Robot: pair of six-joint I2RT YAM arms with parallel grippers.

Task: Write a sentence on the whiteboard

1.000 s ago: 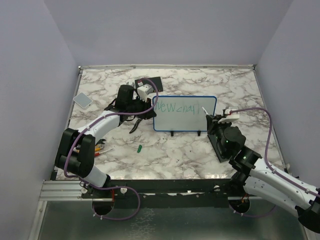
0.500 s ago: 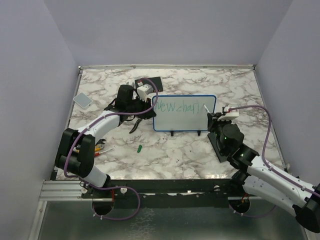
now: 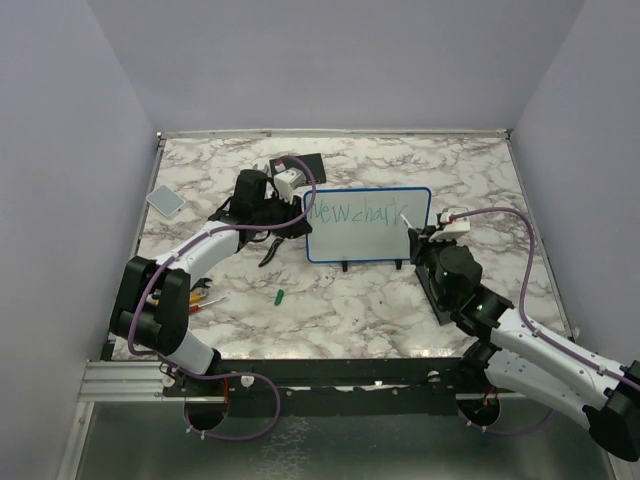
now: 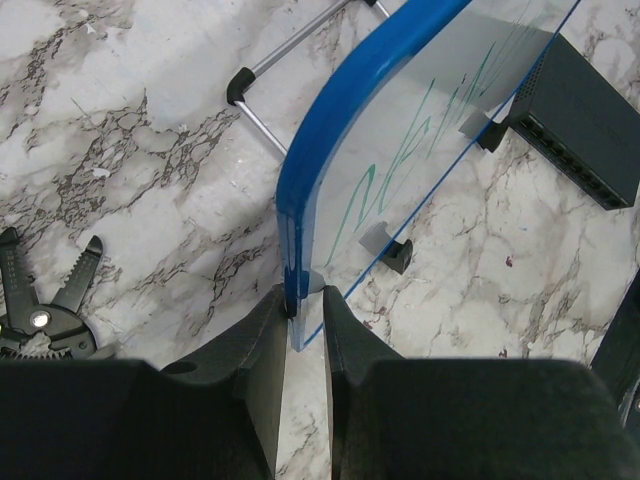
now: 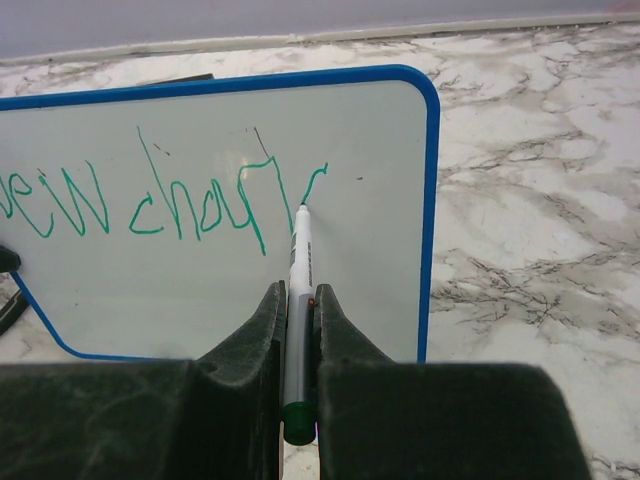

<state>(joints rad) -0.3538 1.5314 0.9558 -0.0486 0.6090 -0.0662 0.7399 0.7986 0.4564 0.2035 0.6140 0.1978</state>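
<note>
The whiteboard (image 3: 368, 226) stood upright at the centre of the top view. Its long axis ran left to right across the frame, and its written face was turned toward the bottom edge. The left gripper (image 4: 305, 298) was nearly closed, pinching the board's blue rim at its left end. The right gripper (image 5: 298, 295) was clamped tight on a marker (image 5: 299, 250). In the right wrist view the marker's long axis ran from bottom to top, green butt low, tip up and touching the board. The sentence (image 5: 140, 205) read about "new char", one green line running left to right along the board, with a fresh stroke rising from the tip.
</note>
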